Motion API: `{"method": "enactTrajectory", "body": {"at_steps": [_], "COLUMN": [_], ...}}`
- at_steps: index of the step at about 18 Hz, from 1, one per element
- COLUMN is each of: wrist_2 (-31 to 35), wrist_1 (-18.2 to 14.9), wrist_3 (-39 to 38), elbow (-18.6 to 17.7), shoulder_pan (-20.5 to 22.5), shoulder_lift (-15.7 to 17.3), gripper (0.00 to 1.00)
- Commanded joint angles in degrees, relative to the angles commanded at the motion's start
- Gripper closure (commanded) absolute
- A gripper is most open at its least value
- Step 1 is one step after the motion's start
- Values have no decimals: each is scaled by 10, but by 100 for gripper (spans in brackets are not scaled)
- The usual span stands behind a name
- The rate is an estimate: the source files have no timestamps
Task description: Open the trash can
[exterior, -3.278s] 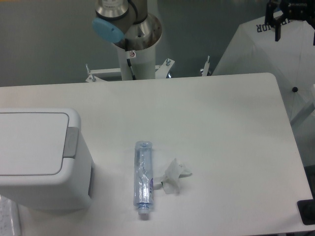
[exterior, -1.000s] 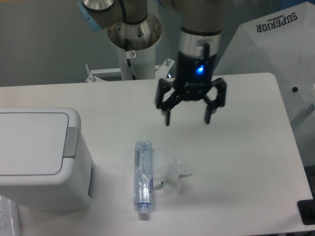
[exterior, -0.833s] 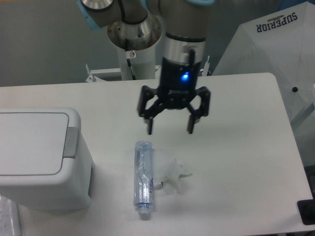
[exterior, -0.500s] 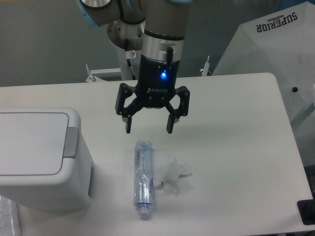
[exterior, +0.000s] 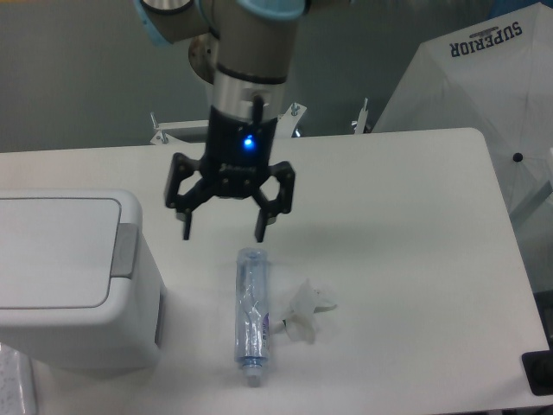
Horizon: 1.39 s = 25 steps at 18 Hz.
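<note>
Here the pincer [exterior: 223, 232] hangs above the white tabletop [exterior: 389, 216], its two black fingers [exterior: 187, 226] spread wide with nothing between them, a blue light glowing on its body. To the left of the pincer and somewhat nearer the camera stands the trash can [exterior: 73, 281], a large boxy white bin at the tabletop's left edge; its flat lid [exterior: 52, 251] lies shut, so whatever is inside cannot be seen, and the grey push tab [exterior: 126, 251] on its rim faces toward the pincer, apart from the fingers. Just below the pincer, nearer the camera, a clear plastic bottle [exterior: 251, 313] lies on its side, cap end pointing toward the viewer. Beside the bottle, to the right, rests a crumpled white scrap [exterior: 307, 309], touching or nearly touching it.
</note>
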Motion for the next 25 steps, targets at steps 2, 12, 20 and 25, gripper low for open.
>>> {"method": "enactTrajectory", "body": {"at_steps": [2,12,20,25], "wrist_2": [1,0,-1,-1], "wrist_1": [2,1,2,4], "wrist_3": [0,-1,2,3], "elbow": [-1,-6,-5,-8], "shoulder_pan": [-8,-20,-26,-26], "shoulder_lift": [-7,-8,-10,-11], "gripper": [0,0,0,0]}}
